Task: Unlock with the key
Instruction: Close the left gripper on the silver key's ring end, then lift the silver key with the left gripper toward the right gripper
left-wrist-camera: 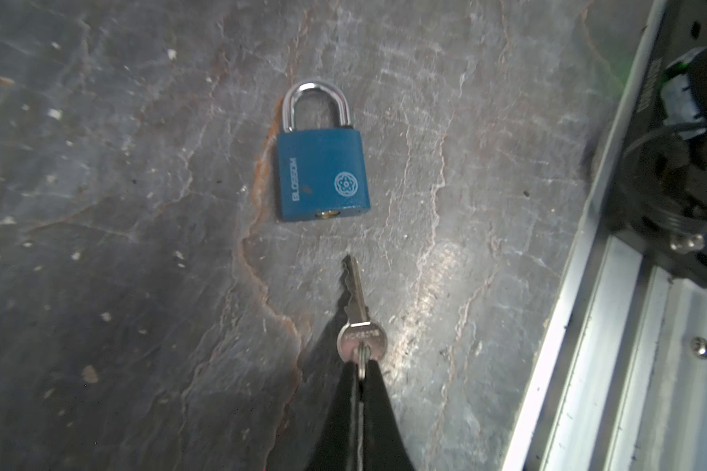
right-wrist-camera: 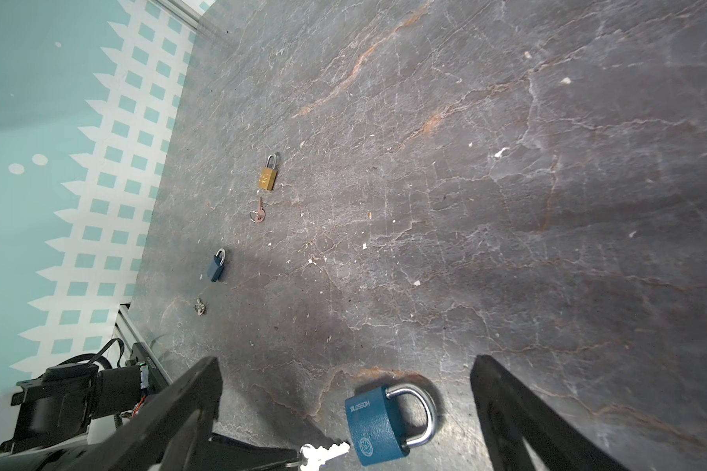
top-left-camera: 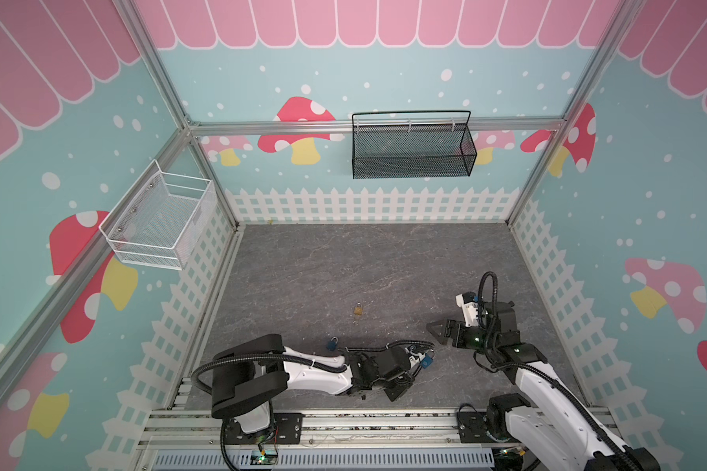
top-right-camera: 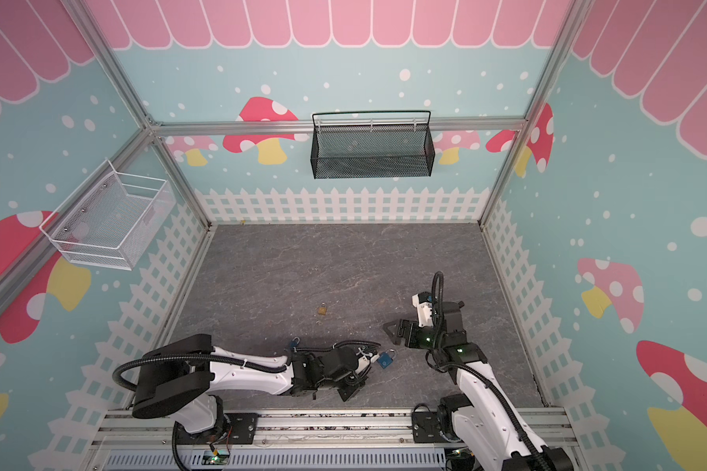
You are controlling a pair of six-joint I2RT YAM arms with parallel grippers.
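Grey slate-look tabletop [left-wrist-camera: 99, 244]: blue padlock with steel shackle [left-wrist-camera: 322, 175] lies flat. My right gripper [right-wrist-camera: 345, 361] hangs wide open over it and should pin the body. My left gripper [left-wrist-camera: 360, 391] pinches the small silver key [left-wrist-camera: 358, 310], tip near the keyway; line the blade up and push straight.

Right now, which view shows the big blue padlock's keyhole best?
Left wrist view: the brass keyhole faces the camera, just beyond the key. Right wrist view shows the padlock, keyhole unclear; in both top views it is tiny.

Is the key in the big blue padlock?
Out. The key, held by the left gripper, points at the big blue padlock, not touching.
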